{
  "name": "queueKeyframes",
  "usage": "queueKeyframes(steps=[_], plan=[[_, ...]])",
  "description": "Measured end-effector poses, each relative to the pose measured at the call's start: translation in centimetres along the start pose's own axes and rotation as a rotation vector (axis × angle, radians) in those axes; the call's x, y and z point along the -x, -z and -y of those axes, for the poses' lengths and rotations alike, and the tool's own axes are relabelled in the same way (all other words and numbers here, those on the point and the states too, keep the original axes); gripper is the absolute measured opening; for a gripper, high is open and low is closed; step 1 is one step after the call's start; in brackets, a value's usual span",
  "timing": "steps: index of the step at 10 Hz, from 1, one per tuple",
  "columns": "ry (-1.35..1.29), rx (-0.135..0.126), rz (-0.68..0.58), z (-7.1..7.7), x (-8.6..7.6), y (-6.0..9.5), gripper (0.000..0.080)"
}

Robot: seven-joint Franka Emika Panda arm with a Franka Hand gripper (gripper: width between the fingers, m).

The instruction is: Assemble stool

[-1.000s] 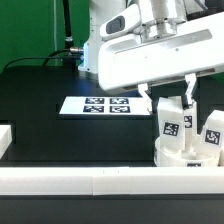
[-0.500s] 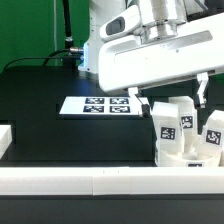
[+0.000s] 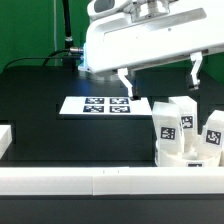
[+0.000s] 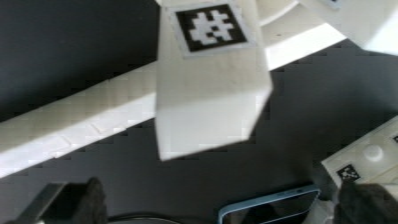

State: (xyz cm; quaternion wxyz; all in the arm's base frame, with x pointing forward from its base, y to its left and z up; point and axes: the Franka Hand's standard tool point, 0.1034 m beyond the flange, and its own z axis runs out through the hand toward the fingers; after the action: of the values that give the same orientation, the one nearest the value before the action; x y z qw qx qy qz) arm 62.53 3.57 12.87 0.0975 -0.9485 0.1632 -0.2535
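The stool's round white seat point(image 3: 184, 154) lies at the exterior view's right, by the front rail. Three white block legs with tags stand upright on it: one in front point(image 3: 168, 122), one at the right point(image 3: 213, 130) and one behind point(image 3: 186, 104). My gripper point(image 3: 160, 76) is open wide and empty. It hangs above the legs, with its fingertips point(image 3: 124, 84) clear of them. In the wrist view the front leg point(image 4: 214, 85) shows lengthwise with its tag, well away from my dark fingers point(image 4: 71, 203). Another leg point(image 4: 365, 168) shows at the frame's edge.
The marker board point(image 3: 98, 105) lies on the black table to the exterior view's left of the stool. A long white rail point(image 3: 90, 180) runs along the front, and a white block point(image 3: 5, 138) sits at the left edge. The rail also crosses the wrist view point(image 4: 80, 118).
The gripper was low around the front leg. It has opened wider, let go and risen straight up above the legs. The leg stays upright on the seat.
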Motion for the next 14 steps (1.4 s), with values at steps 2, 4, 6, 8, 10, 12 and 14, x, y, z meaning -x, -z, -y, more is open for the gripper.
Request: queueKeyframes(steps=[2,4,6,8,10,12,14], plan=[[0.002,-0.008,0.005,0.53,-0.56,0.11,0.0649],[-0.001,-0.012,0.043,0.59,-0.23,-0.06,0.0649],[0.085,-0.014,0.127,0.2,-0.01,-0.44,0.0649],[0.124,-0.031,0.271,0.04,-0.99,-0.31,0.0649],[0.145,-0.054,0.442,0.38,-0.32,-0.43,0.0649],[0.148,-0.065,0.49,0.56,-0.27,-0.37,0.0649],[0.347,-0.05,0.487,0.8,-0.4,-0.4,0.0649]])
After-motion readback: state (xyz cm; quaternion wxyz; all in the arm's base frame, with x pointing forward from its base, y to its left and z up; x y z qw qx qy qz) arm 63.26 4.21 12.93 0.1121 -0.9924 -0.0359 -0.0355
